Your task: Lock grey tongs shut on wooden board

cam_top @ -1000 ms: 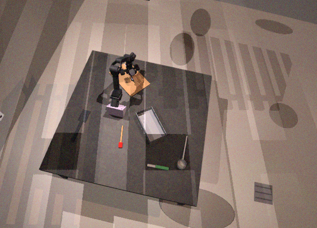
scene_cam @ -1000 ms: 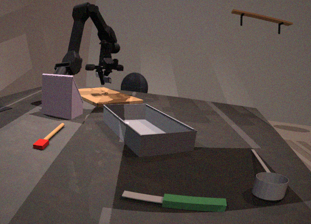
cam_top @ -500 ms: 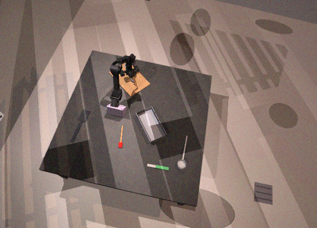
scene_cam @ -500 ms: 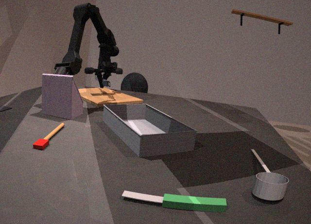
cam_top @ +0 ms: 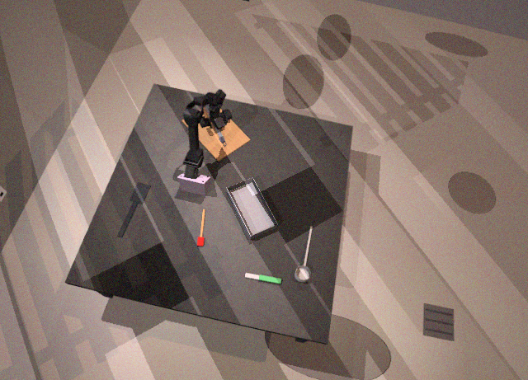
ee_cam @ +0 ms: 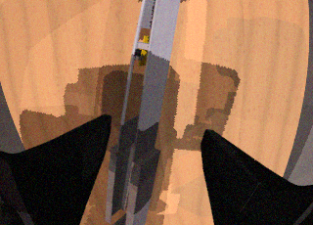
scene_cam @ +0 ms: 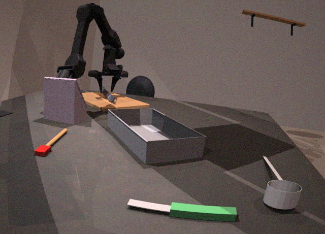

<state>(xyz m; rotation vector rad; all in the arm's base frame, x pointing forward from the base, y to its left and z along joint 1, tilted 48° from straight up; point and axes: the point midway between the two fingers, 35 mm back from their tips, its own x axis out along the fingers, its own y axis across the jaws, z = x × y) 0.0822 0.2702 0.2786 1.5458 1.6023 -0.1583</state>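
The grey tongs are at the wooden board, with their two arms close together and nearly parallel. In the exterior view they look slanted, their near end lower; whether their whole length touches the board cannot be told. My gripper is open and points down over the board. In the wrist view the tongs run between its fingers, with a gap on each side. The lock inside the hinge cannot be made out.
The roasting tin is empty. A pinkish block stands at the arm's base. A red-headed tool, a green-handled knife, a ladle and a dark spatula lie on the table.
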